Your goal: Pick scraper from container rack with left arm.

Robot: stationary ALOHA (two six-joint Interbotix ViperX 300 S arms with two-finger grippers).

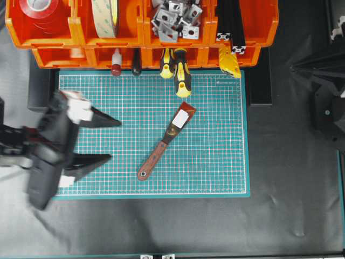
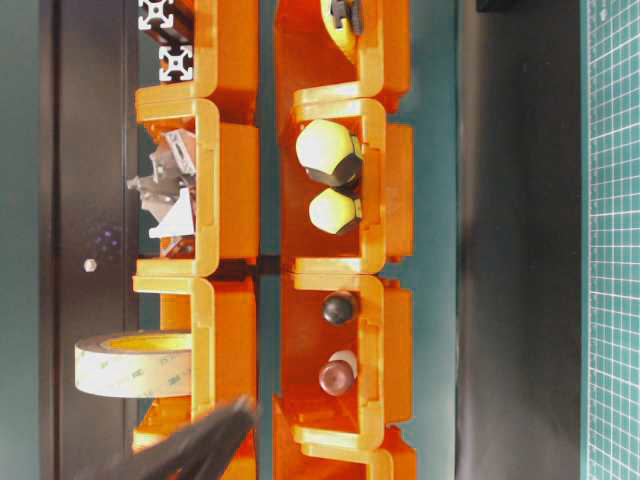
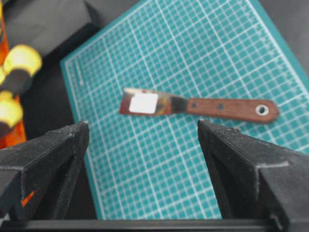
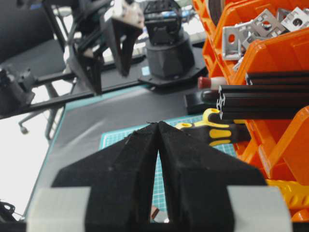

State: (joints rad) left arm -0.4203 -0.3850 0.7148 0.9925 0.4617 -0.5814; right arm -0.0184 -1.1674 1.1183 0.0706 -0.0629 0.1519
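The scraper (image 1: 167, 141) lies flat on the green mat (image 1: 215, 162), out of the orange container rack (image 1: 143, 40), with its blade toward the rack and the eyelet end toward the near edge. My left gripper (image 1: 115, 140) hovers over the mat's left side, open and empty, and points at the scraper. In the left wrist view the scraper (image 3: 203, 105) lies just beyond the wide-apart fingertips of that gripper (image 3: 142, 123). In the right wrist view my right gripper (image 4: 158, 124) is shut on nothing, over the black table to the right of the mat.
Two yellow-black screwdrivers (image 1: 180, 70) and a red-knobbed tool (image 1: 116, 66) stick out of the lower bins onto the mat's far edge. The upper bins hold tape rolls (image 1: 105, 16), metal brackets (image 1: 175, 19) and black extrusions (image 1: 229, 21). The right arm's base (image 1: 323, 91) stands at the right.
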